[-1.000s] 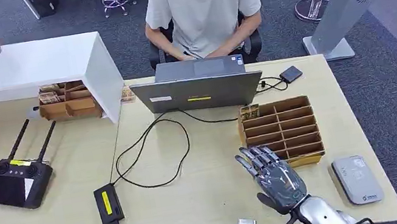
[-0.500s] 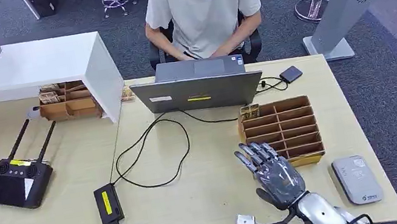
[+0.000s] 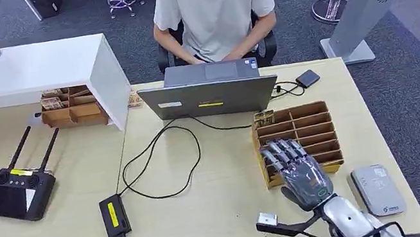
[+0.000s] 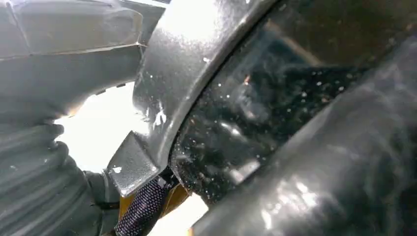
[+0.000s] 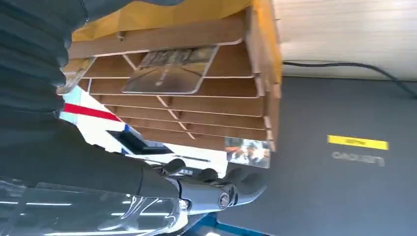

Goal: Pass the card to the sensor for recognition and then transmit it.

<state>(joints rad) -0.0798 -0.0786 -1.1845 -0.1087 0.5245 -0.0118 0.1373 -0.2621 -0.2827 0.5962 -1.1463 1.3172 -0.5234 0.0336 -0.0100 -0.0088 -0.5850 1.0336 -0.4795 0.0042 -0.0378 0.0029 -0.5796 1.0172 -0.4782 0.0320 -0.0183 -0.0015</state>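
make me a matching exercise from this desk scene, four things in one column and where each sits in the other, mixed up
Things:
1. right hand
2. grey sensor
3. laptop
4. black controller

Places:
A. far left of the desk, antennas pointing away from the robot
B. over the near end of the wooden card rack
C. in front of the seated person
D. near right corner of the desk

Pairs: 1-B, 2-D, 3-C, 4-A
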